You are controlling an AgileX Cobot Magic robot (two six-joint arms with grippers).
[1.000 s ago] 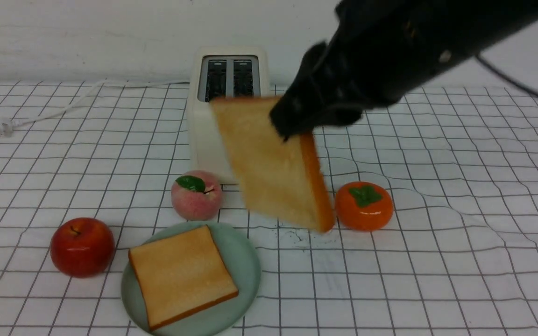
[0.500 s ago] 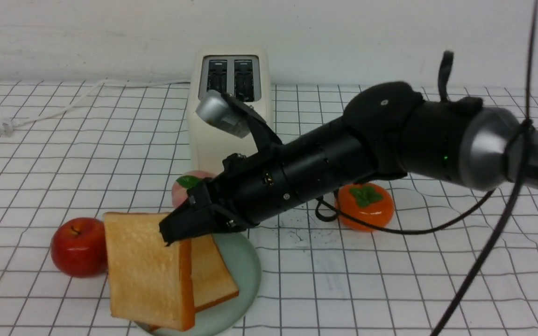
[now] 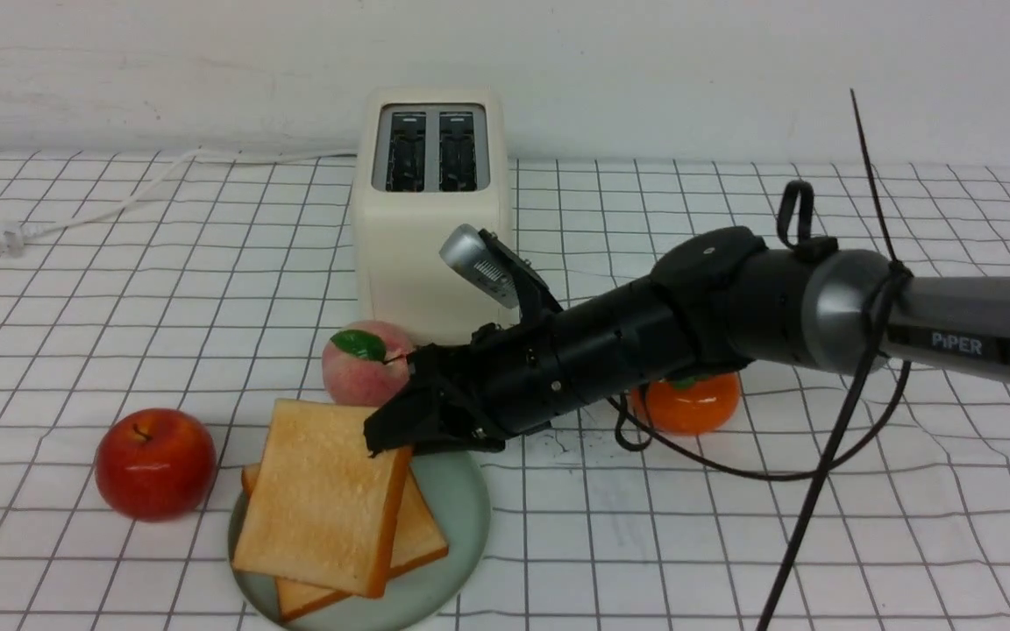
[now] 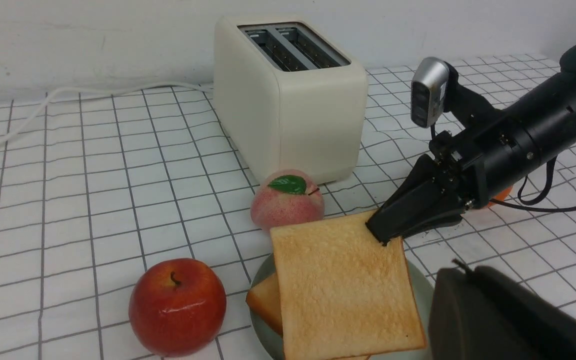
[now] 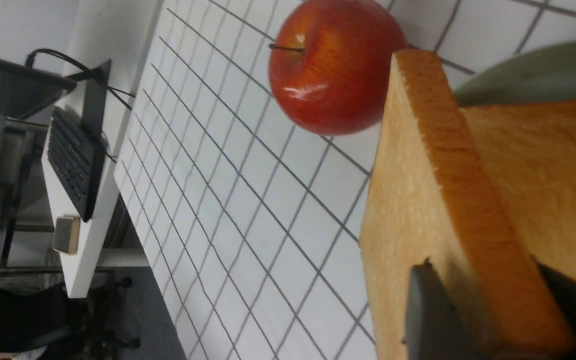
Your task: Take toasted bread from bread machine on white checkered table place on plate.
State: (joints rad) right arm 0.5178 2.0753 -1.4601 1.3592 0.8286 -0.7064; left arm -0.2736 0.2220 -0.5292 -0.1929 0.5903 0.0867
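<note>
**Stock list, robot's left to right; places reckoned from the right gripper's fingers**

1. Left gripper (image 4: 483, 305). Closed and empty. Only a dark bulk shows in its own wrist view, near the plate. It is not engaged.
2. Cord (image 3: 119, 197). White, far left of the fingers and beyond them, on the white checkered table (image 3: 821, 543).
3. Red apple (image 3: 154, 463). Left of the fingertips, just beside the plate.
4. Plate (image 3: 470, 499). Pale green, directly under and left of the fingertips. It bears all the toasted bread.
5. Upper slice (image 3: 330, 495). Lies across the lower one and is tilted. Its far right corner sits raised between the fingers, and the rest slopes down to the left and nearer side (square, so no long axis worth noting).
6. Lower slice (image 3: 424, 539). Flat on the plate and mostly covered.
7. Peach (image 3: 367, 361). Just beyond the fingertips.
8. Right gripper (image 3: 387, 434). One finger (image 5: 433, 310) lies by each face of the raised corner. Whether they pinch or have slackened cannot be told.
9. Bread machine (image 3: 430, 219). Farther beyond the fingers, and both slots look empty.
10. Persimmon (image 3: 689, 407). Right of the fingers, half hidden behind the forearm.

Note: the slice lies mostly left and near of the fingers. Once the jaws part further, the likely exit is back rightward along the forearm. The right arm alone is on the slice.
</note>
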